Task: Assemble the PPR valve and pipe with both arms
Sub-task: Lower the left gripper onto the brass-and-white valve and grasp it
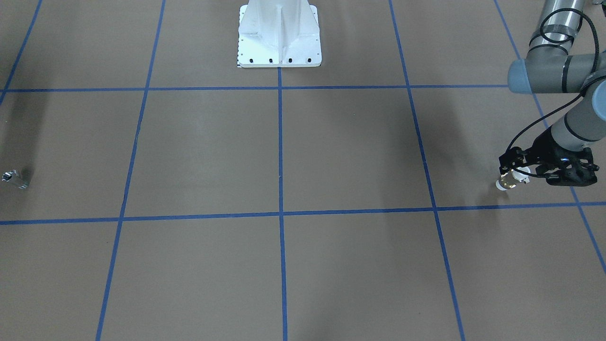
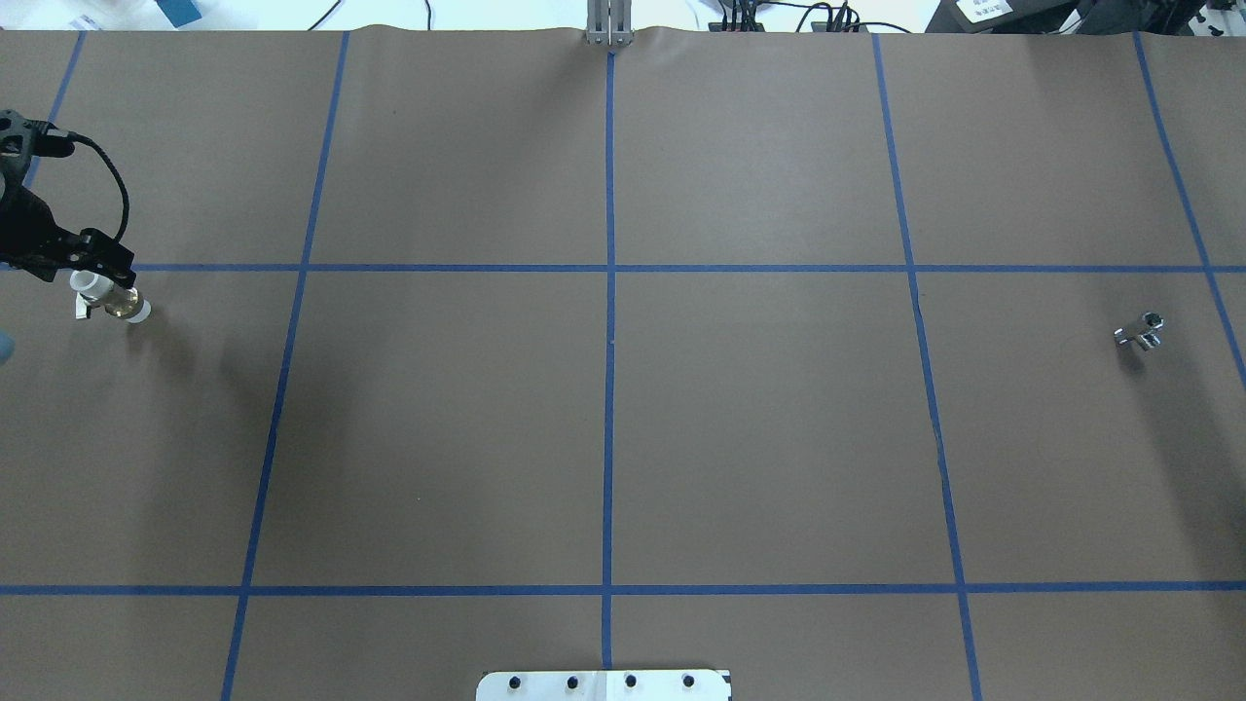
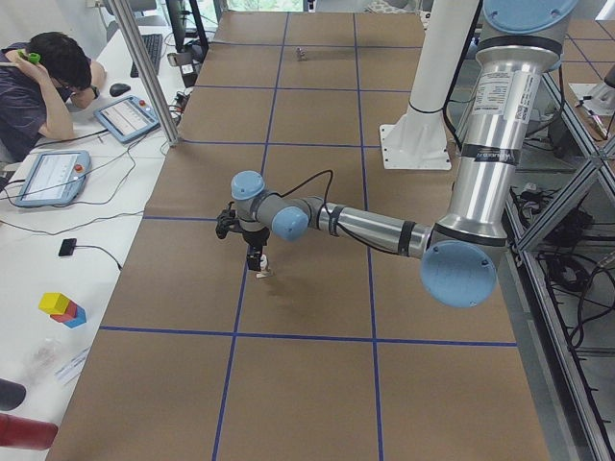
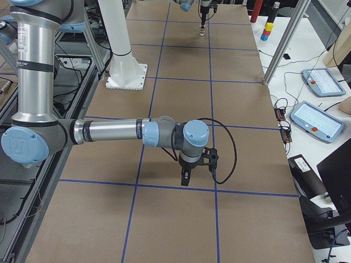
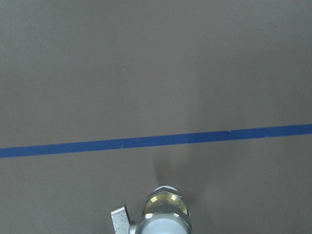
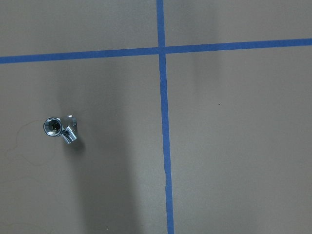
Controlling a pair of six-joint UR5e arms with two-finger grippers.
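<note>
The PPR valve (image 1: 508,181), brass with white collar ends and a small grey lever, rests beneath my open left gripper (image 1: 517,174) at the table's far left side. It also shows in the overhead view (image 2: 113,301), under the left gripper (image 2: 90,276), and at the bottom of the left wrist view (image 5: 164,214). The pipe (image 2: 1139,331), a shiny silver stub, lies alone on the paper at the far right, and shows in the front view (image 1: 14,179) and the right wrist view (image 6: 59,129). My right gripper (image 4: 186,178) shows only in the right side view, above the table; it is open.
The white bolted pedestal (image 1: 279,42) stands at the robot's edge of the table. Blue tape lines (image 2: 609,341) divide the brown paper into squares. An operator (image 3: 43,86) sits beside tablets past the table's far edge.
</note>
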